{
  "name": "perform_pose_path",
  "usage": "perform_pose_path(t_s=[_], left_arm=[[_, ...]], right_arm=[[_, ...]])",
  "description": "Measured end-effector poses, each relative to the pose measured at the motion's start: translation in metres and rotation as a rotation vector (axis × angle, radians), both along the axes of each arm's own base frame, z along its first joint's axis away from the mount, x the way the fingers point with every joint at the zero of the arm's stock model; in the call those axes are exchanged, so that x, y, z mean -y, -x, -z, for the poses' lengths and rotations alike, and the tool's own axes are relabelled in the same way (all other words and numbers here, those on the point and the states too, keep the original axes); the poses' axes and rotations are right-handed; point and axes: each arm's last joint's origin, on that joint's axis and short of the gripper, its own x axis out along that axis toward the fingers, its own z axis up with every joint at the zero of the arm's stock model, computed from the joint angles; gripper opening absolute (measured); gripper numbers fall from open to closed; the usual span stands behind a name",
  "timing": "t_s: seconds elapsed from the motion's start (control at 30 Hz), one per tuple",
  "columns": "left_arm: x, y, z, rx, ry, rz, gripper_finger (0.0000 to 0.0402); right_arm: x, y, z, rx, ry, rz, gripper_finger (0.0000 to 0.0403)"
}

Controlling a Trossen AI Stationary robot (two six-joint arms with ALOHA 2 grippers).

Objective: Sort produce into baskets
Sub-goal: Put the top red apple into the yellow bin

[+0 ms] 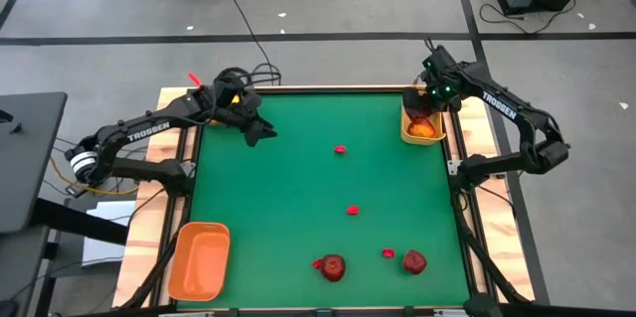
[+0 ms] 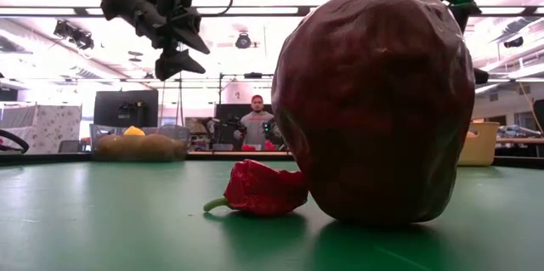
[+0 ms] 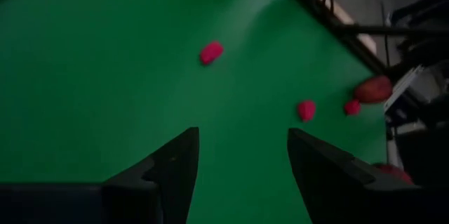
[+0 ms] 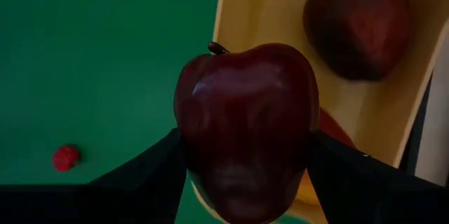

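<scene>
My right gripper is at the table's far right corner, part open around a dark red apple over the yellow basket. The basket holds another dark apple and a red-orange fruit. My left gripper is open and empty above the far left of the green table, its fingers apart in the left wrist view. Two dark red apples and several small red pieces, such as one at the middle, lie on the table. The orange basket stands at the near left. My right gripper has the dark red apple between the two fingers. The apple's stalk end points away from the wrist. The apple is lifted clear, above the yellow basket's far left part.
In the low view a tray with yellow fruit stands at the far left edge, under my left arm. A dark apple and a small red piece fill the near foreground. A person sits beyond the table.
</scene>
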Motion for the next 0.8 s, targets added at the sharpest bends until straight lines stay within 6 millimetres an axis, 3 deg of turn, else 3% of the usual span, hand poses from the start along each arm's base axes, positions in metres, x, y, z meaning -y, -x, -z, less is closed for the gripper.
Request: perform_pose_path(t_s=[0.27,0.53,0.8], left_arm=[[0.001,0.002,0.003,-0.030,-0.051,0.043,0.0222],[-0.002,-0.002,-0.002,0.013,-0.104,0.017,0.0222],[-0.004,-0.001,-0.001,-0.017,-0.100,-0.049,0.0223]], right_arm=[[-0.009,0.002,0.002,-0.056,-0.054,-0.138,0.0271],[-0.001,-0.008,0.008,-0.067,0.082,0.032,0.0282],[0.004,-0.011,0.011,-0.074,0.158,0.137,0.0349]])
